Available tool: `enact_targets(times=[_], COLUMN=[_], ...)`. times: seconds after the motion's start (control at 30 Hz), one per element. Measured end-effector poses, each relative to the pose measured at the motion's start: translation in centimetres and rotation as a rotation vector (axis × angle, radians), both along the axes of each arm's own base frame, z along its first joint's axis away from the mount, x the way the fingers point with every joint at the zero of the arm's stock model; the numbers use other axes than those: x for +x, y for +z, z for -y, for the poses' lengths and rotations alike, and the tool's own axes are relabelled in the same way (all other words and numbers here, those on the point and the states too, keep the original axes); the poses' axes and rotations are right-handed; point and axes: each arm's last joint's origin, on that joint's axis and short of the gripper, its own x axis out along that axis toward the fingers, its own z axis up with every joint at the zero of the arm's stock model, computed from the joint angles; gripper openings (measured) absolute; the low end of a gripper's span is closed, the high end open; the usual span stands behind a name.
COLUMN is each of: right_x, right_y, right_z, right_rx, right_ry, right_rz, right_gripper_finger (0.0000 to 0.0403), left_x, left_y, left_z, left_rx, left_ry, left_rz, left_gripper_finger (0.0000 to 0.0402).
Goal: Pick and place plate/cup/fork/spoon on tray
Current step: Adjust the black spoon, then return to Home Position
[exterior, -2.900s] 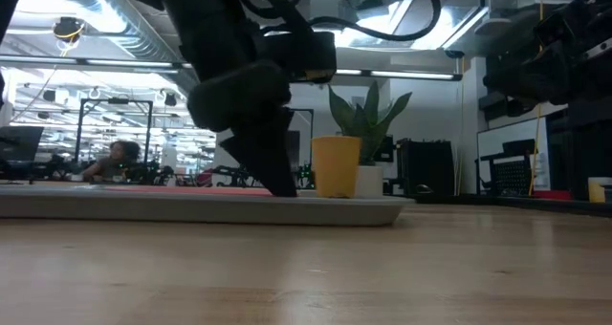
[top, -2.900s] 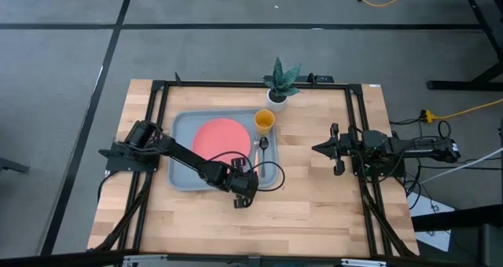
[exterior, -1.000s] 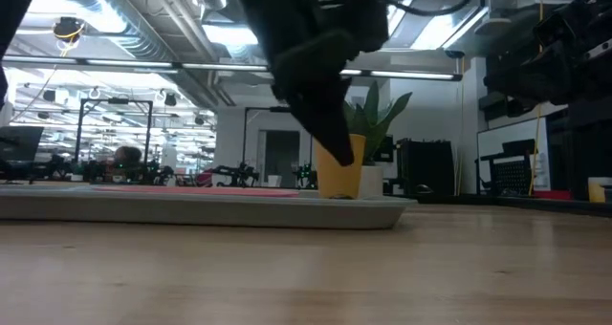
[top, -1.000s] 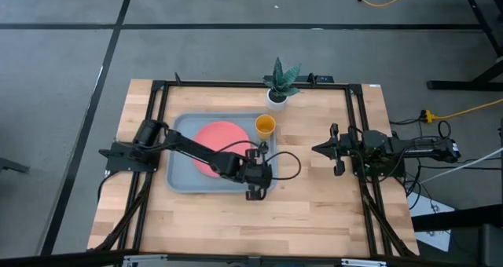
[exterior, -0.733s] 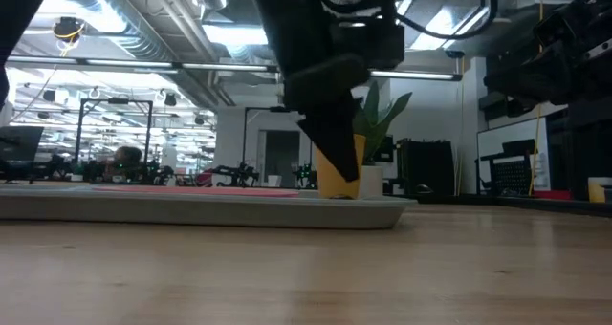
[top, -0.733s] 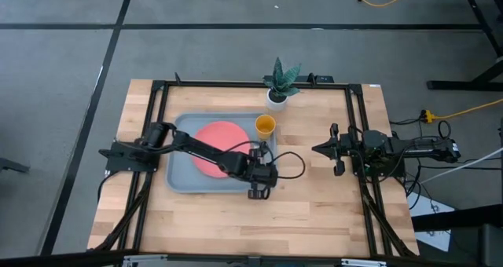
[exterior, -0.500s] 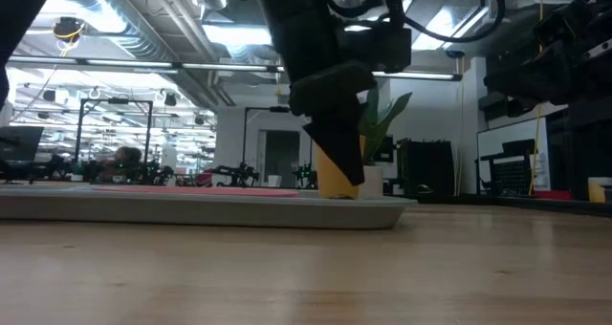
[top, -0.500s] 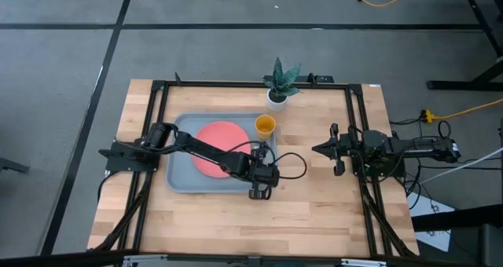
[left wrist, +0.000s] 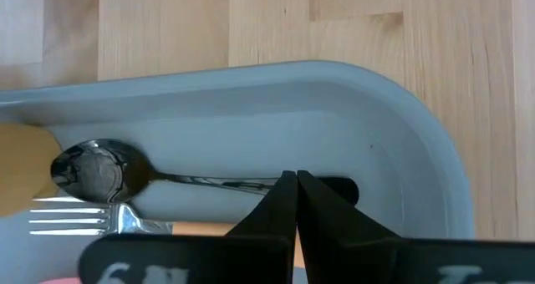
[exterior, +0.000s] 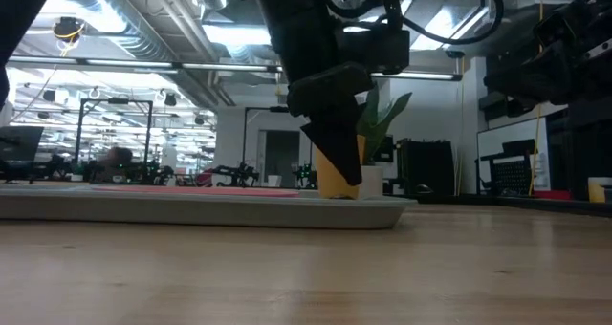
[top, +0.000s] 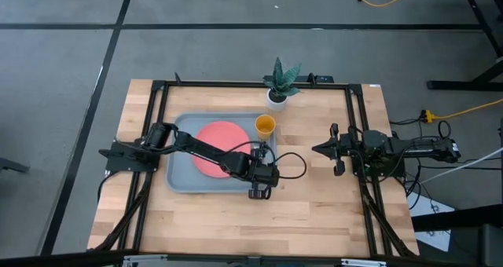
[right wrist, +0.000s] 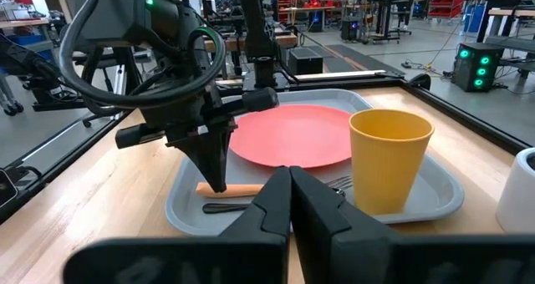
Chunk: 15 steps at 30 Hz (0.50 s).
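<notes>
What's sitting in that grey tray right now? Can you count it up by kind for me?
Plate: 1
Cup: 1
Fork: 1
Spoon: 1
Total in the tray: 4

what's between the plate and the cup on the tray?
Bare tray floor. The high view shows a clear strip between the plate and the cup.

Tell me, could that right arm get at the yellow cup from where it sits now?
Probably yes. The right gripper waits over bare wood beside the tray, and the cup stands at the tray's near corner with nothing between them. The left gripper is busy farther along, over the spoon.
</notes>
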Motion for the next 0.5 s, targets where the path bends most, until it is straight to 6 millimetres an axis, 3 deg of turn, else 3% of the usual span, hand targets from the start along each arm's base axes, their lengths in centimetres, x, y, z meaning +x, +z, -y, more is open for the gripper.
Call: enact_targets(times=[0.2,0.33,0.43,0.5], right_x=[0.0,0.0,0.0,0.0], right_y=[0.0,0.0,0.0,0.0], right_z=[0.0,0.0,0.0,0.0], right_rx=[0.0,0.0,0.0,0.0], right_ry=[0.0,0.0,0.0,0.0], right_rz=[0.0,0.0,0.0,0.0], right_gripper_finger=[0.0011,0.0011,0.0011,0.0011], left_x=[0.0,-0.7,-2.9,-5.2], left_y=[0.1,2.6,4.9,4.8], left_z=[0.0,-0.3,-0.5,-0.7], left_rx=[0.024,0.083,0.104,0.097], left_ry=[0.012,0.033,0.031,0.05], left_rz=[0.011,0.053,0.037,0.015], left_gripper_finger=[0.0,0.0,0.0,0.0])
